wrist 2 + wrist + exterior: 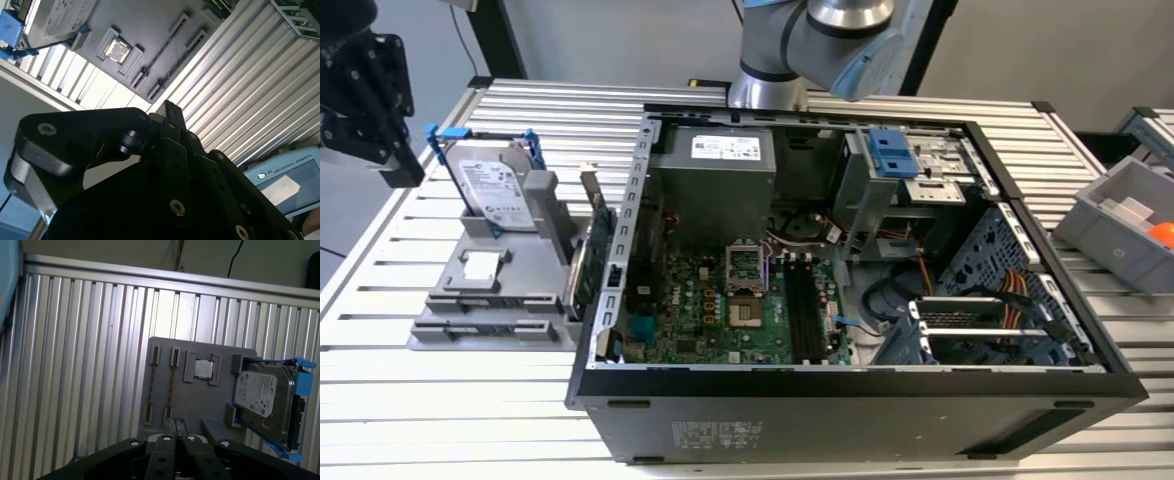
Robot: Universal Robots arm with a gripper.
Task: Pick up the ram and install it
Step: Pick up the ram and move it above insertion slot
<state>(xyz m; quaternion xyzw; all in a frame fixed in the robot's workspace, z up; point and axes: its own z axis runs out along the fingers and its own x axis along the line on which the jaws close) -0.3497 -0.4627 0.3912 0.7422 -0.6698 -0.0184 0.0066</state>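
My gripper (pixel 398 168) hangs over the slatted table at the exterior view's left, up and away from the grey parts holder (pixel 470 300). In both wrist views the black fingertips (pixel 175 429) (pixel 170 109) meet, with nothing between them. A thin dark strip (pixel 170 385) (pixel 163 55) runs on edge between two slotted clips of the holder (pixel 197 405); it looks like the ram, but I cannot tell for sure. The open computer case (pixel 854 400) lies at the middle with its motherboard (pixel 720 310) bare, and its long dark memory slots (pixel 803 310) run beside the processor socket.
A silver hard drive in a blue frame (pixel 494 185) (pixel 265 400) stands in the holder, with a green card (pixel 591 255) on edge next to the case wall. Grey bins (pixel 1127 225) sit at the exterior view's right. The arm's base (pixel 814 45) rises behind the case.
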